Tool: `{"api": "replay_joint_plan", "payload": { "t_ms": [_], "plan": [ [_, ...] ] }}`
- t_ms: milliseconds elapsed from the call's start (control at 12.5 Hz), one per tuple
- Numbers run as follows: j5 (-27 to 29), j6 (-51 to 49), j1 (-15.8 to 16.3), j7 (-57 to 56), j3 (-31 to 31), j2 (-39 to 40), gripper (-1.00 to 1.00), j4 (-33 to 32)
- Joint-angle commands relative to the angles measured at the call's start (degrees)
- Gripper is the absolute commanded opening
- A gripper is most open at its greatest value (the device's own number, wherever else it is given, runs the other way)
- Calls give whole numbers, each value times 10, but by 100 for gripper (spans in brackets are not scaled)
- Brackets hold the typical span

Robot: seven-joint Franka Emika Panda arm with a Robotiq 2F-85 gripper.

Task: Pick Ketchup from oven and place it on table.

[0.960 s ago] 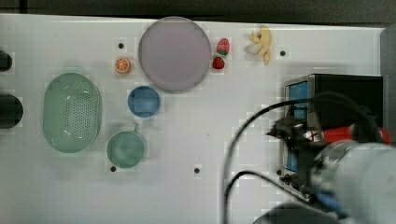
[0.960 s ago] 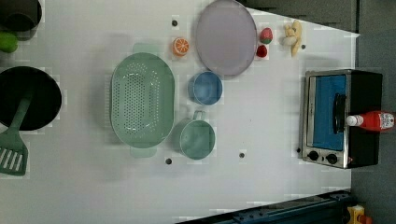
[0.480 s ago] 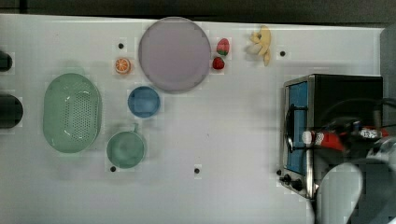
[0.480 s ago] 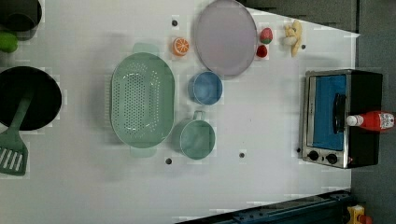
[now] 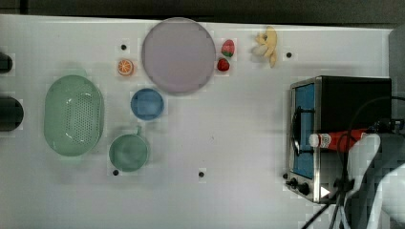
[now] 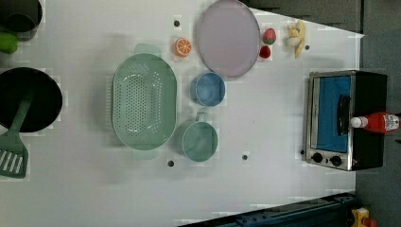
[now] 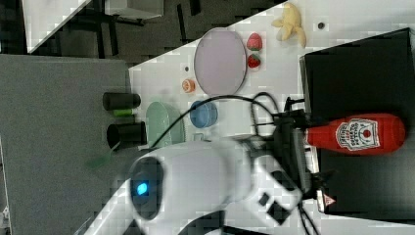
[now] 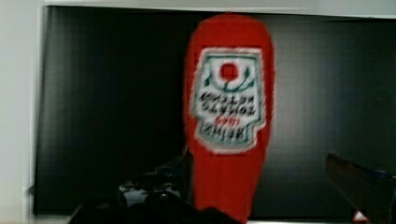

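Item first: the Ketchup (image 7: pixel 359 133) — a slim red squeeze bottle with a white cap and a white label bordered in dark green, bearing a red tomato emblem and dark lettering. It lies on its side on the flat black top of the oven (image 5: pixel 353 98), cap pointing toward the oven's front edge. In the top view the cap just overhangs the glass door.

Oven: boxy black housing, silver front frame, bluish glass door, dark handle, black knobs at one end of the front. It stands near the top view's right edge.

Gripper (image 7: pixel 313 147): poised above the bottle, over the oven's top, jaws spread nearly full, nothing held. The white arm (image 7: pixel 195 186) is blurred in the right view.

Surface — the table (image 5: pixel 229 157): broad, flat, white, marked by a few small dark dots. Contents, well apart from the oven:
- lilac round plate (image 5: pixel 178 55)
- two strawberries (image 5: pixel 226 55) just beside the plate
- banana (image 5: pixel 267 44)
- orange half (image 5: pixel 125 67)
- blue bowl (image 5: pixel 147 103)
- green cup (image 5: pixel 128 152)
- green colander (image 5: pixel 73 114)
- black pan (image 6: pixel 26 99) with a green spatula (image 6: pixel 12 151)

Room: dark floor beyond the table's edges; grey panel in the right view.
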Motion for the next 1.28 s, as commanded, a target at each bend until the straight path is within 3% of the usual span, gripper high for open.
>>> {"api": "replay_joint_plan", "payload": {
  "t_ms": [80, 240, 880, 960, 1120, 1200, 1280],
  "plan": [
    [51, 19, 1, -14, -4, 16, 100, 5],
    [94, 39, -7, -14, -6, 45, 100, 6],
    [98, 78, -15, -14, -5, 97, 100, 4],
    [101, 78, -15, -14, -4, 99, 92, 4],
    [107, 83, -16, -14, -4, 105, 43, 3],
    [107, 83, -14, -14, -3, 104, 29, 5],
    [107, 84, -14, -14, -4, 104, 29, 7]
  ]
}}
